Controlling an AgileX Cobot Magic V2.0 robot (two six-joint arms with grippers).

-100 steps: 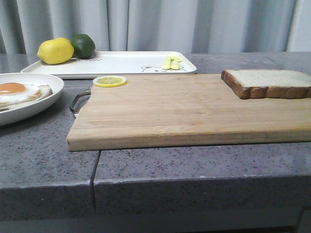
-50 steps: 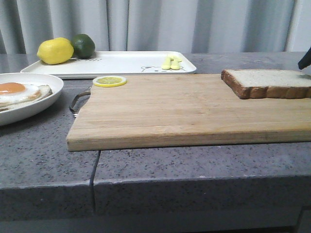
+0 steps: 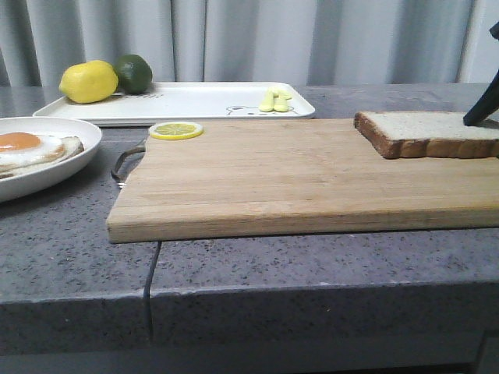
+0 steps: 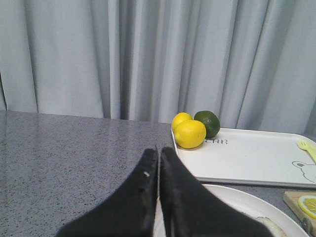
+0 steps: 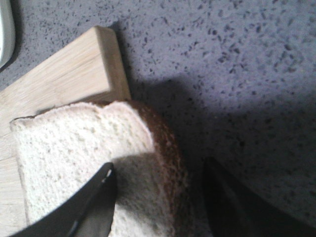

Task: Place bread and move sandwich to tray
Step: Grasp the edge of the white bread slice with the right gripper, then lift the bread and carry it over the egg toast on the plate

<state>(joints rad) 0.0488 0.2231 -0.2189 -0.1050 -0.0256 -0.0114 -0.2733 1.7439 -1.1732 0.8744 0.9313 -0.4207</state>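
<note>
Over the bread, right gripper, jaws spread.

I logged colours only. Bread: pale white crumb, dark brown crust. Cutting board under it: light tan wood, fine grain streaks. Tray behind board: white, small bear line drawing. On tray: yellow lemon, dark green lime. Countertop: grey, black speckle. Right gripper fingers: black. Curtain: pale grey-blue.
</note>
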